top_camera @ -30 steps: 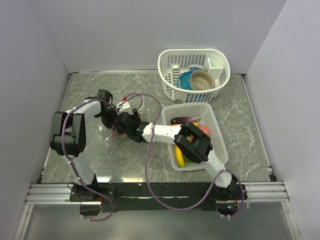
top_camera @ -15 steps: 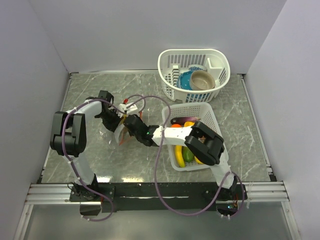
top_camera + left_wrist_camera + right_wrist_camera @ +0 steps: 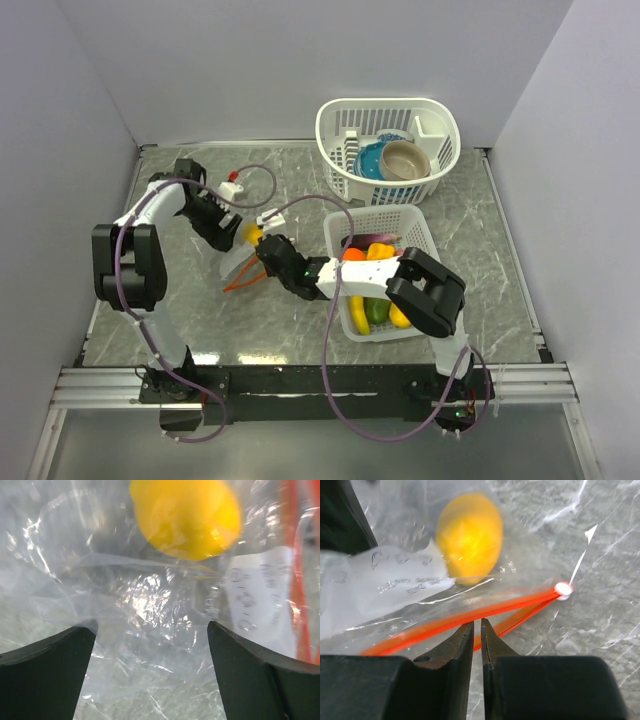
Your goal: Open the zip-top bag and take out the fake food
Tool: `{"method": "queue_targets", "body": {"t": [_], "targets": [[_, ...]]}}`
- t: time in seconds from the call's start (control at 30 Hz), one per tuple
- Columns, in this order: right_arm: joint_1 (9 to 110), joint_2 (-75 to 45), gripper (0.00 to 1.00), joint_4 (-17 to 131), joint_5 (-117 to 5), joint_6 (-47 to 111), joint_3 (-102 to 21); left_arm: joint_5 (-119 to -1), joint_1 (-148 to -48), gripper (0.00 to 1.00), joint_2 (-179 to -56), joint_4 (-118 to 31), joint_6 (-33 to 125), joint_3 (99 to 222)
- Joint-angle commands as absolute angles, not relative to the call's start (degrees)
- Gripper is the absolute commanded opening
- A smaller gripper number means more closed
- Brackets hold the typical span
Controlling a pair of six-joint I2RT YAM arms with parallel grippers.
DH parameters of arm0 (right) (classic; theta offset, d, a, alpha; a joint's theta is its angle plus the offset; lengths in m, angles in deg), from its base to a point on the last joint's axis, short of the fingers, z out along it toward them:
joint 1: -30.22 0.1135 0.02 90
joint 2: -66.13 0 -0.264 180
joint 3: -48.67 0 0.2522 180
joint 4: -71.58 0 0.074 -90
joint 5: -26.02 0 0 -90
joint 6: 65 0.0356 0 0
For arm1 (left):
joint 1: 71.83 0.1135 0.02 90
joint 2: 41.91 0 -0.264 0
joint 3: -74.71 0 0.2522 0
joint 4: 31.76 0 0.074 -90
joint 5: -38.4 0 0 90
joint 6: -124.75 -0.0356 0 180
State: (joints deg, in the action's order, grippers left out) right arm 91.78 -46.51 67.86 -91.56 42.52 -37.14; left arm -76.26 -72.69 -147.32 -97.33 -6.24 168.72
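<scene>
One zip-top bag [image 3: 236,268] lies left of the rectangular basket [image 3: 432,262], with a single yellow piece of fake food [image 3: 253,235] inside it. The rectangular basket itself holds at least five more toy pieces [image 3: 357,312]. Behind it stands one rounded basket [image 3: 440,115] with two bowls: a blue bowl [image 3: 372,160] and a tan bowl [image 3: 405,160].

Clear zip-top bag [image 3: 237,267] holds yellow fake food [image 3: 469,535].

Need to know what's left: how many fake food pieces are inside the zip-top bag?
1: a yellow piece inside the zip-top bag, beside its white label; crinkles could hide more.
</scene>
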Motion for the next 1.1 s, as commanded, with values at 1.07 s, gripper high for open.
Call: {"method": "queue_targets", "body": {"t": [1.07], "targets": [[91.92, -52.0, 0.31, 65.81, -92.02, 44.16, -43.92, -81.14, -78.51, 0.99, -155.19, -62.83, 21.57, 172.41]]}}
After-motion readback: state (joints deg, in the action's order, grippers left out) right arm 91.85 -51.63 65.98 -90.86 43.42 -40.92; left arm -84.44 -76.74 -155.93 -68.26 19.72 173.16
